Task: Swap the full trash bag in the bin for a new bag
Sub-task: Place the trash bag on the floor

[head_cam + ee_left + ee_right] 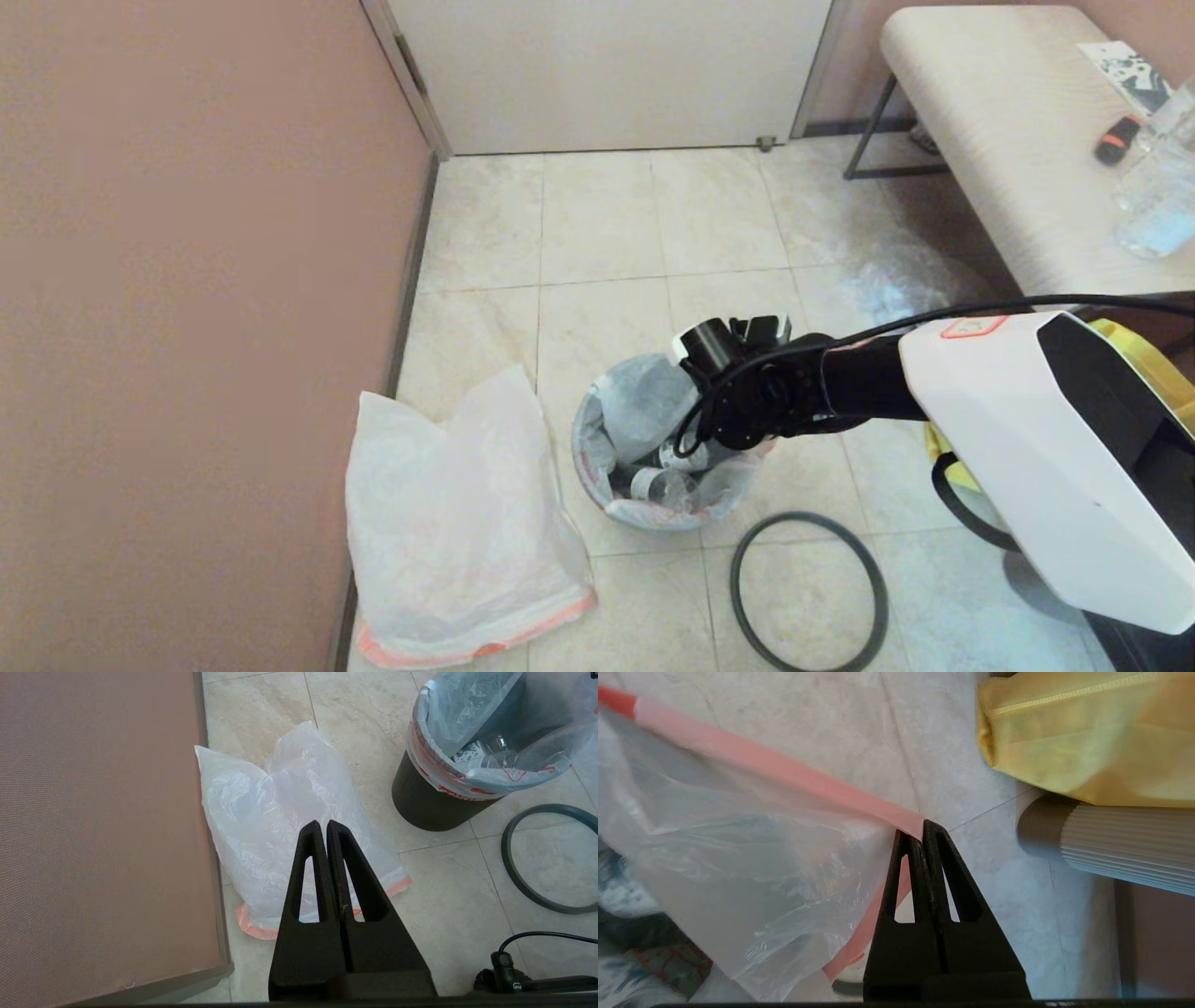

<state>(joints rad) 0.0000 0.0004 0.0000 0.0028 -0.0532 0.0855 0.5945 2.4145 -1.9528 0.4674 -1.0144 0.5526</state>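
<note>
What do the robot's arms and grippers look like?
The right arm has a white shell with an orange-outlined mark, black joints and a black cable along it. The right gripper and left gripper are matte black, each with two pointed triangular fingers with slot-shaped holes.

1. Bin: black, finely ribbed wall.
2. Full bag in it: clear, bluish, red-orange band with red print.
3. New bag: translucent white, orange hem.
4. Hoop: dark grey (plain).
5. Shopping bag: yellow.
6. Floor tiles: cream, faintly marbled.
</note>
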